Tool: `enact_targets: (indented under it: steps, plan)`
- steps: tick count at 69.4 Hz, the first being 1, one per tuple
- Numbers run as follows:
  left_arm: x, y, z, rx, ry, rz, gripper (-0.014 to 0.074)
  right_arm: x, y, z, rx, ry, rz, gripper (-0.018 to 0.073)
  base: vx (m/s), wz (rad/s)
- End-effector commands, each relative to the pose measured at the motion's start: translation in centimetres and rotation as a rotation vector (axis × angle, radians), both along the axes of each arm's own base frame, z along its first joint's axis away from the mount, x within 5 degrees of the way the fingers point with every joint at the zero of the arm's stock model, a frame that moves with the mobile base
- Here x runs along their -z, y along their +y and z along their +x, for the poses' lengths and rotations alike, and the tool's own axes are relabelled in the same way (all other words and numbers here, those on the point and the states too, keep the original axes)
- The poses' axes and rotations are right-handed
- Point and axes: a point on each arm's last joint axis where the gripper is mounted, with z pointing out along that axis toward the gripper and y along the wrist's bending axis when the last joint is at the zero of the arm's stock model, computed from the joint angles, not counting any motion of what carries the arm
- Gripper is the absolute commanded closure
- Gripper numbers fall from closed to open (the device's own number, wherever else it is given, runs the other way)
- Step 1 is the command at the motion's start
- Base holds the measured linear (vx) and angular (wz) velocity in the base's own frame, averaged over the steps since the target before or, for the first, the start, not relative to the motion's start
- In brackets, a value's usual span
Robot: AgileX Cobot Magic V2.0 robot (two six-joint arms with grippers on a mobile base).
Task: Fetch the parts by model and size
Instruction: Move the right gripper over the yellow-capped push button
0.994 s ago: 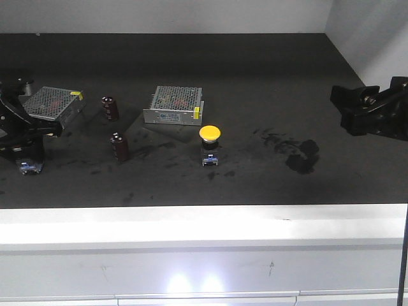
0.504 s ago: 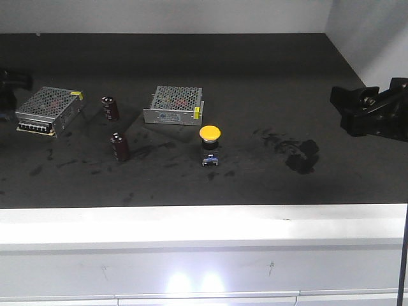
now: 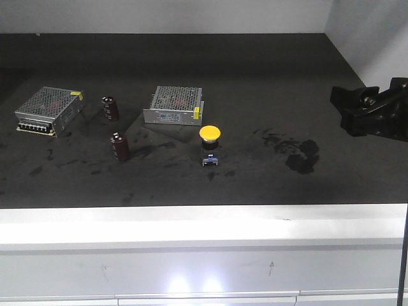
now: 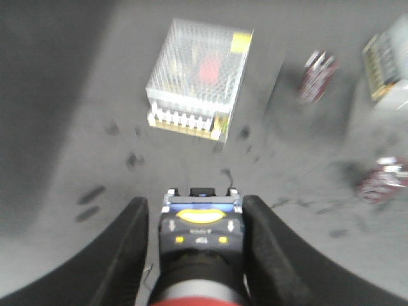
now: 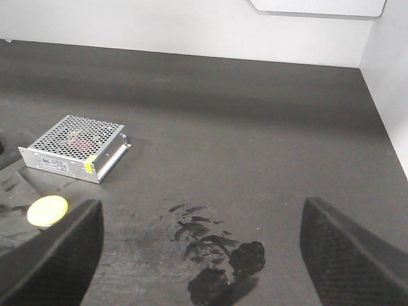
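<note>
Plainly, over the dark tabletop (image 3: 268,76) the left gripper (image 4: 196,210) is closed narrowly on the red-capped switch (image 4: 201,237), fingers flanking its black body, blue base outward. I'd judge that part fetched and in carry. The right gripper (image 5: 199,210) hangs wide and empty. Next it must descend squarely over the yellow-capped switch (image 3: 210,144), upright mid-tabletop near a mesh box (image 3: 173,105).

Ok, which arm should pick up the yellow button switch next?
Right. The right end effector is open and empty, with the yellow-capped switch in its wrist view. The left end effector is shut on the red-capped switch.
</note>
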Motion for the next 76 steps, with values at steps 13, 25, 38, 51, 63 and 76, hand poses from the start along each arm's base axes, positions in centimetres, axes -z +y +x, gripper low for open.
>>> enact_targets:
  steps: [13, 25, 38, 51, 63, 76]
  plan:
    - [0.0, -0.6, -6.7, 0.031, -0.205, 0.04, 0.0603, -1.9, 0.0, 0.0, 0.004, -0.112, 0.012, -0.0032, 0.0, 0.0]
    - [1.6, -1.7, -9.3, 0.099, -0.243, 0.027, 0.0603, -1.9, 0.0, 0.0, 0.004, -0.116, 0.012, -0.0032, 0.0, 0.0]
    - [2.4, -1.9, -12.4, 0.123, -0.366, 0.044, 0.0603, -1.9, 0.0, 0.0, 0.004, -0.115, 0.013, -0.0032, 0.0, 0.0]
    - [2.8, -1.8, -14.7, 0.12, -0.45, 0.047, 0.0603, -1.9, 0.0, 0.0, 0.003, -0.109, 0.012, -0.0032, 0.0, 0.0]
    - [2.9, -1.8, -15.0, 0.12, -0.451, 0.048, 0.0603, -1.9, 0.1, -0.1, -0.004, -0.083, 0.005, -0.0032, 0.0, 0.0]
    - [2.9, -1.8, -15.0, 0.12, -0.446, 0.055, 0.0603, -3.9, 3.2, 0.8, -0.148, -0.015, -0.049, -0.0032, 0.0, 0.0]
